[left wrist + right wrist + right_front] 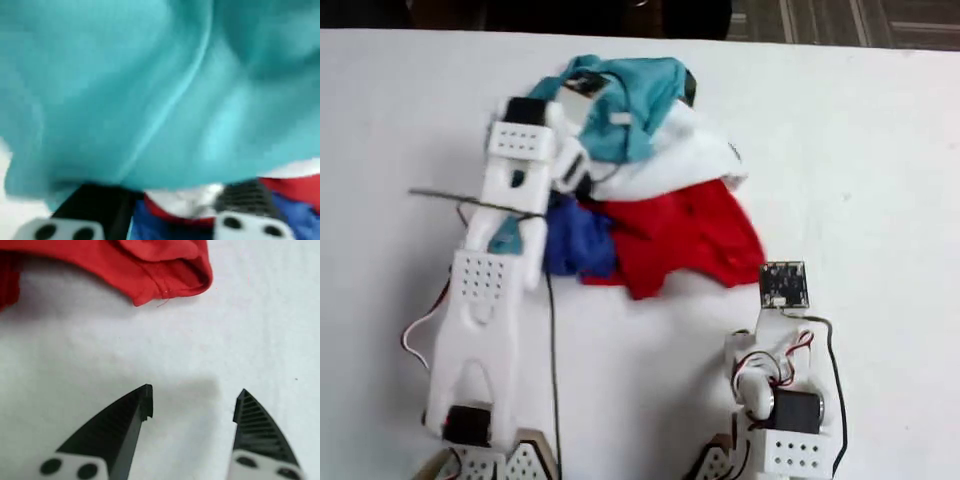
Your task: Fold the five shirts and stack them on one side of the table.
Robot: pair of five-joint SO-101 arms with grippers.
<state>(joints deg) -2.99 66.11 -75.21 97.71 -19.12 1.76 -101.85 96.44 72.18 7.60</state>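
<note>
While the right tool (192, 400) hangs over bare bench (860, 150) with its fingers wide apart, the red shirt (150, 265) lies ahead of it, near but not touching, one folded corner pointing toward the tool. Shirts sit in one loose heap at mid-bench: teal shirt (630, 100) farthest, white shirt (670, 160) next, red shirt nearest, blue shirt (575, 240) beside the red. Heap's long axis runs far to near. Left tool (170, 190) is pushed in under the teal shirt, fingers apart at the base, tips covered by cloth.
</note>
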